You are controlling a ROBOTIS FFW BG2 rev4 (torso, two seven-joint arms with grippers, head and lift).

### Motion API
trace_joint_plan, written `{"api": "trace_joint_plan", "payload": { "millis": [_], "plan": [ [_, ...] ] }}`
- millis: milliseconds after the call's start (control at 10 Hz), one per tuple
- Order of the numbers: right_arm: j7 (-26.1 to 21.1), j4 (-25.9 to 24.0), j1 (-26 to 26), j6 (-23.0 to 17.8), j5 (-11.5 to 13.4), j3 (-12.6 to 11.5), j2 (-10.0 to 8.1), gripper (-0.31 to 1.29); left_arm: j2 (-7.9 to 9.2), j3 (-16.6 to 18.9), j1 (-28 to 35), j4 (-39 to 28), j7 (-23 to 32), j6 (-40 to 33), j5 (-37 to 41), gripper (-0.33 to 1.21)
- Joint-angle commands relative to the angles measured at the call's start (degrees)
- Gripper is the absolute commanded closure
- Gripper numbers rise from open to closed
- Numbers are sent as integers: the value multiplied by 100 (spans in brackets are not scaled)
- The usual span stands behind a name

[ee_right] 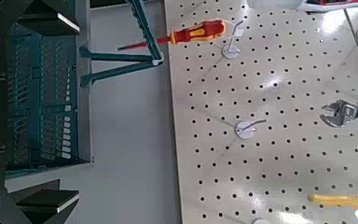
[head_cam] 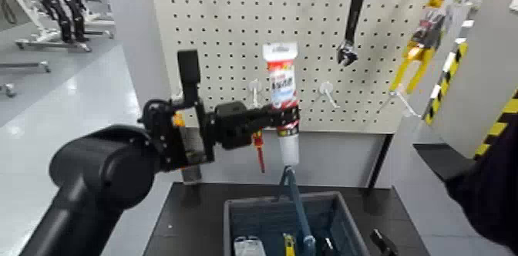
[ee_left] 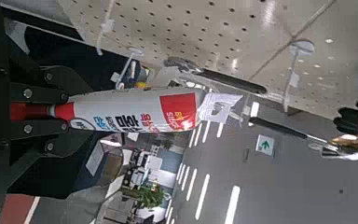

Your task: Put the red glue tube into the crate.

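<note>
Our left claw (head_cam: 284, 124) is pinching the tube (head_cam: 282, 89) near its lower end, and we hold it upright in front of the pegboard (head_cam: 231, 35), with the cap pointing down and the flat end up. In the left wrist view the tube (ee_left: 135, 111) passes between the dark fingers (ee_left: 37, 93), which press on its red part. The tube hangs in the air above the crate (head_cam: 247, 217), well apart from it. The crate sits on the dark table (head_cam: 193, 220), and its blue handle (head_cam: 297, 205) rises toward the tube. Behind the tube a screwdriver (head_cam: 259, 151) hangs on the board, and further right a wrench (head_cam: 352, 24) and yellow pliers (head_cam: 416, 55). Our right claw just shows at the bottom edge of the head view; its wrist view shows the crate (ee_right: 42, 93) and the screwdriver (ee_right: 182, 36), and its two dark fingers (ee_right: 47, 201) stand spread wide with nothing between them.
</note>
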Motion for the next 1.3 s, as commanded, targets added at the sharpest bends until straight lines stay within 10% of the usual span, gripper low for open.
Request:
{"api": "trace_joint_plan", "payload": {
  "millis": [100,1300],
  "plan": [
    [-12,-5,9,8,9,-3,9,7,40,114,394,142,-137,122,-508,118],
    [-56,-41,9,17,9,-3,26,7,-30,27,1000,1460,-1059,-309,-1510,118]
  ]
}}
